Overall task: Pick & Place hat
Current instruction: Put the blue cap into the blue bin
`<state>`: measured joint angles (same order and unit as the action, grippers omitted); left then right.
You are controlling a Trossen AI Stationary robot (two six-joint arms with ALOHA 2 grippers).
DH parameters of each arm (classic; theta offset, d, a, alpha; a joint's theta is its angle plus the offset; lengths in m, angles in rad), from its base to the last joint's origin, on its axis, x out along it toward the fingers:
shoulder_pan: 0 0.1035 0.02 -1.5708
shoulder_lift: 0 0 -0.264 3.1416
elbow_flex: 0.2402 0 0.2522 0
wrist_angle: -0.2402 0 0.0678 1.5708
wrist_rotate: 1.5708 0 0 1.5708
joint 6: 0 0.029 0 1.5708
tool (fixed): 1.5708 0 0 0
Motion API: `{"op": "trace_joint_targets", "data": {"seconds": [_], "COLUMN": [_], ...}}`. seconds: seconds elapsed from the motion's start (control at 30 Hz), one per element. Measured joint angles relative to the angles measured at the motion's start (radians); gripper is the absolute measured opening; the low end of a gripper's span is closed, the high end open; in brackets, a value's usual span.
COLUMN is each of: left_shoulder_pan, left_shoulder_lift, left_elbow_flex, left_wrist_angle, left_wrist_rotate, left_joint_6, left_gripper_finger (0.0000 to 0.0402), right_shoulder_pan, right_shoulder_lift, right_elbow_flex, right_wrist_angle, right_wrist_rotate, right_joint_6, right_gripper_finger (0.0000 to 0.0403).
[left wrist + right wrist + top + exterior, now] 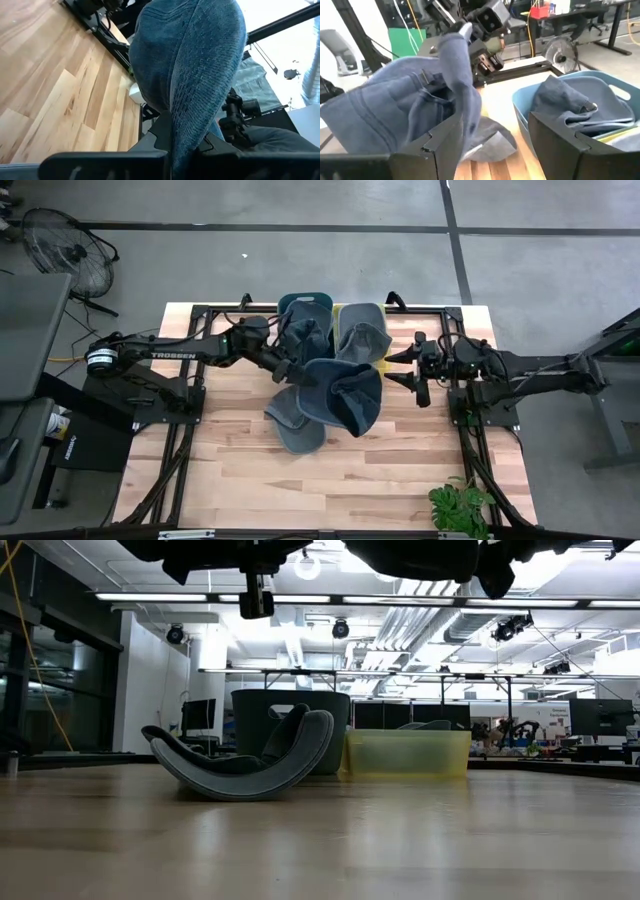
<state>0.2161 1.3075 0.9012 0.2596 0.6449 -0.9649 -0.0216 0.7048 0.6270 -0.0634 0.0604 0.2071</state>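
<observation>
Over wood table [330, 480], left hand [292, 370] clamps blue denim hat [345, 395], crumpled, hanging w/ folds.

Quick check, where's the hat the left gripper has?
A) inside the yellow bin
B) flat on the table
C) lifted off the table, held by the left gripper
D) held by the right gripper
C: the left gripper is shut on the hat, which hangs above the table; the right gripper is open and apart from it.
</observation>
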Motion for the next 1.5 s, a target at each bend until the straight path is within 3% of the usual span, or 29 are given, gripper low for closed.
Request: {"op": "trace_joint_targets", "data": {"seconds": [0.27, 0.5, 1.0, 1.27, 1.5], "left_shoulder_pan": [0.000, 0.000, 0.000, 0.000, 0.000], "left_shoulder_lift": [0.000, 0.000, 0.000, 0.000, 0.000], "left_elbow_flex": [0.000, 0.002, 0.002, 0.002, 0.002], "left_wrist_angle": [-0.002, -0.055, -0.061, -0.061, -0.061], "left_wrist_rotate": [-0.006, -0.008, -0.007, -0.006, -0.006], "left_joint_6": [0.000, 0.019, 0.026, 0.031, 0.041], "left_gripper_finger": [0.0005, 0.0005, 0.0005, 0.0005, 0.0005], "right_shoulder_pan": [-0.050, -0.051, -0.050, -0.050, -0.050], "right_shoulder_lift": [0.091, 0.159, 0.304, 0.348, 0.348], "right_elbow_flex": [0.000, 0.000, 0.000, 0.000, 0.000], "right_wrist_angle": [0.096, 0.210, 0.444, 0.490, 0.536], "right_wrist_rotate": [-0.124, -0.136, -0.200, -0.200, -0.219], "right_joint_6": [0.032, 0.035, 0.039, 0.039, 0.022], "right_gripper_finger": [0.0245, 0.0279, 0.0284, 0.0263, 0.0201]}}
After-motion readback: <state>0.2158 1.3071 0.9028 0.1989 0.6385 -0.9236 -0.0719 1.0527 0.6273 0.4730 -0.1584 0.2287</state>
